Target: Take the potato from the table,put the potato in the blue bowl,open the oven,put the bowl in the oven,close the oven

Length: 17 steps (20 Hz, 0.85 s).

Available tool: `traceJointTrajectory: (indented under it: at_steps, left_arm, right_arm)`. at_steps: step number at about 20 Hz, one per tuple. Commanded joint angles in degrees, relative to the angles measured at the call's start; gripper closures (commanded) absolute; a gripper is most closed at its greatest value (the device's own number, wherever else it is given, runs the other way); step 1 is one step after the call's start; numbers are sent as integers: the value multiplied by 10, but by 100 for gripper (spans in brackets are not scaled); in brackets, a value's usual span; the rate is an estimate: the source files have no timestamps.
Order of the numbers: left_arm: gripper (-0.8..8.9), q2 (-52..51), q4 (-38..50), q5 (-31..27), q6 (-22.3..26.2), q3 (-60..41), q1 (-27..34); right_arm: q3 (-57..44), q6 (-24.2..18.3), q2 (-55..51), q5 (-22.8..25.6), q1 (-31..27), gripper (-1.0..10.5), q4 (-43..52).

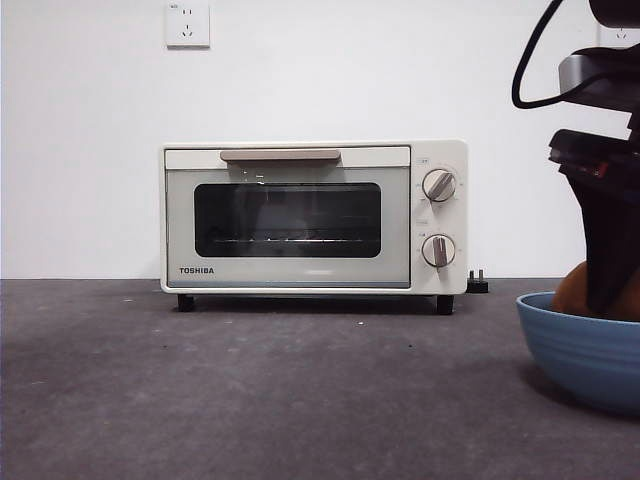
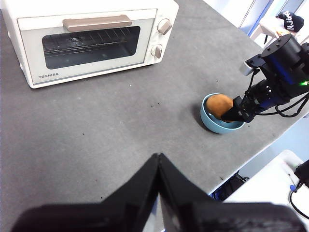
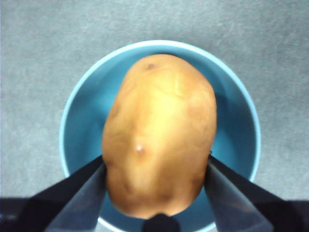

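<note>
Two black jaws of the right claw [image 3: 157,181] open at the potato's sides, letting it go in the middle of the blue bowl [image 3: 82,111]. To do this well, I would leave the potato on the bowl's floor, spread the jaws gently and lift straight up. The left claw [image 2: 158,166] waits pressed together. The grey matte worktop [image 1: 250,390] carries the oven [image 1: 300,215], door closed, before a white wall with a socket [image 1: 187,22].
</note>
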Motion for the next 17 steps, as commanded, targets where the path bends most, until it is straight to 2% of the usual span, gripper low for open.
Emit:
traceJointTrajectory:
  at_steps: [1,3,5,11,17]
  left_arm:
    - [819,10,6,1,19,1,-2]
    - [819,22,10,1,20,1,-2]
    - [819,36,19,1,25,1,-2]
    - [819,99,83,1,34,1,-2]
    - [819,236,253,10,32,1,-2]
  right_arm:
    - [-5,5,2,3,0,642,3]
    - [-5,4,2,2,1,477,2]
    - [-5,2,1,2,1,383,2]
    - [31,2,0,-15,1,380,-7]
    - [150,2,-5,-17,2,393,-112]
